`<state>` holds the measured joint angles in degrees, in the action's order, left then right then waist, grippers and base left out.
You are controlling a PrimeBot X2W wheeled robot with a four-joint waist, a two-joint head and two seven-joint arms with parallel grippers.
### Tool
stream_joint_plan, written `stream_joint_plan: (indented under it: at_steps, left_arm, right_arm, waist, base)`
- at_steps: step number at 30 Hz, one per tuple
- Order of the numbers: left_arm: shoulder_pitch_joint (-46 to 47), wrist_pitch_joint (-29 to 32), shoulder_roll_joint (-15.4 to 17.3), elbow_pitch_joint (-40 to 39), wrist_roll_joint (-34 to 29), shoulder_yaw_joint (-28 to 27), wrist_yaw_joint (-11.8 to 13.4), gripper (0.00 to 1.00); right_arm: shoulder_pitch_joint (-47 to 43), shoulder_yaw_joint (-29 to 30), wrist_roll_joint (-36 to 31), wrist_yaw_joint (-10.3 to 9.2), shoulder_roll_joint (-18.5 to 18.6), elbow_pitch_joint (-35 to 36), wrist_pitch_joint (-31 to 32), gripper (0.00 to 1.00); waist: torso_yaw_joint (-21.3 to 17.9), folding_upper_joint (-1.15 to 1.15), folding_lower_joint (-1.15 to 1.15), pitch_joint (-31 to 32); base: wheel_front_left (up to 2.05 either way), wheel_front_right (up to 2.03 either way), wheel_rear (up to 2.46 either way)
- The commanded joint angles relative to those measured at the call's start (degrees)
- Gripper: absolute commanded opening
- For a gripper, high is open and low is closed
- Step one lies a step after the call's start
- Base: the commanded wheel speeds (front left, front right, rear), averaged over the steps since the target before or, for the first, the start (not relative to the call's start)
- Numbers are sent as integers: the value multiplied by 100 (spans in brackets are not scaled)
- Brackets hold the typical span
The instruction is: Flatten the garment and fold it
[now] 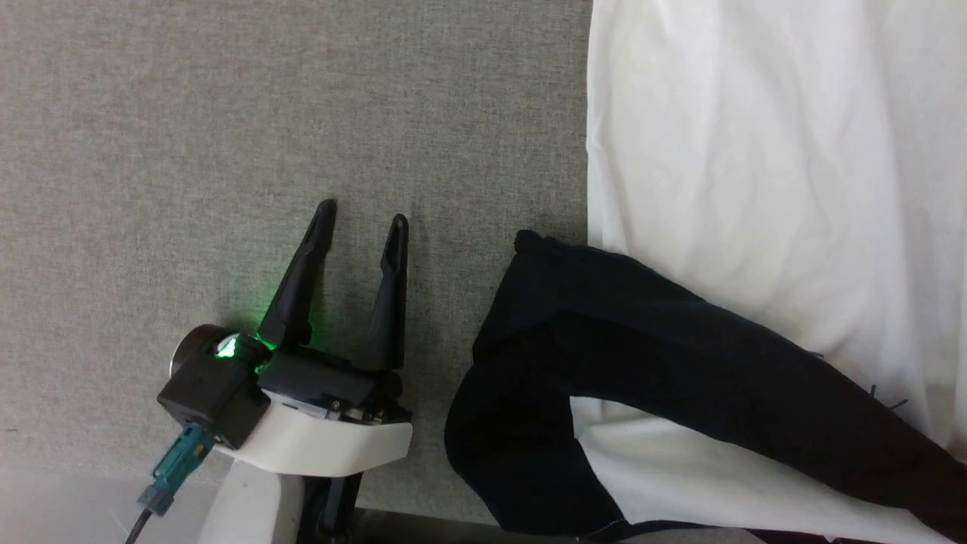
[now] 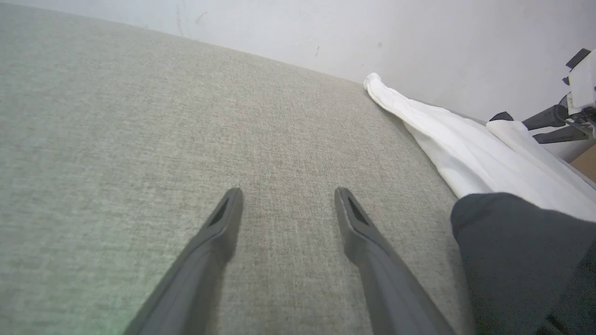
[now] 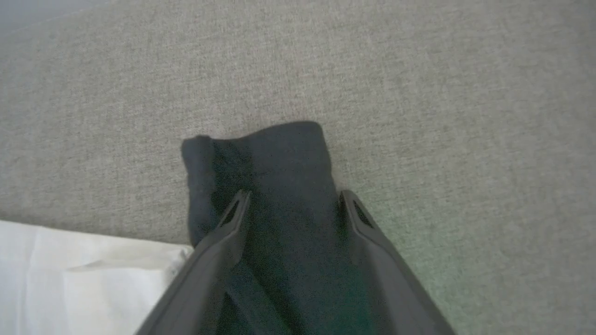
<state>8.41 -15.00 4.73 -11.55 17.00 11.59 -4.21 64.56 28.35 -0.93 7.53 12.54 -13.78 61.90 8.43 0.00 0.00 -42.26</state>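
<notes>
looks like a robotics lab or test room to me, not anybody's home. the left claw (image 1: 363, 213) hangs over a grey woven surface (image 1: 189, 113) that runs flat and plain all round it, more like a covered workbench than furniture. straight ahead of the claw, past the far edge, there's a bare pale wall (image 2: 302, 28) with a few scuffs on it. right behind the claw sits a black camera (image 1: 211, 393) with a green glow and a teal plug (image 1: 181, 453) on a cable. far off to the claw's right, by the wall, there's a brown corner (image 2: 587, 163), maybe cardboard, can't really tell.
</notes>
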Motion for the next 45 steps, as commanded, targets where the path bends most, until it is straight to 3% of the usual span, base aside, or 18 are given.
stream_joint_plan:
  at_steps: [1,2,10,22,34,45]
  left_arm:
    - [66,0,-17,79,-51,-35,-35,100]
    - [74,0,-20,75,-59,-47,-37,100]
    - [95,0,-24,104,-153,-127,-38,100]
    - [-275,0,-22,169,-220,-345,60,100]
    - [-878,50,17,390,-118,-419,200,100]
    - [-1259,133,43,453,-4,-417,275,100]
  right_arm:
    - [-39,39,-96,-4,-3,-3,-46,7]
    - [-38,49,-127,-4,6,2,-93,0]
    - [-13,55,-99,-4,10,-85,-524,0]
    - [-416,-66,634,-4,192,-95,-1247,0]
    - [-1311,-669,1734,-4,243,1375,-779,0]
    - [-2974,-1442,2292,-4,-539,2801,-261,0]
  waist:
    - [12,0,0,-13]
    - [8,0,0,-13]
    - [-100,0,0,167]
    - [-268,0,0,1276]
    - [-480,0,0,2452]
    - [-498,0,0,3319]
  base:
    - [0,0,0]
    - [0,0,0]
    - [0,0,0]
    - [0,0,0]
    - [0,0,0]
    - [0,0,0]
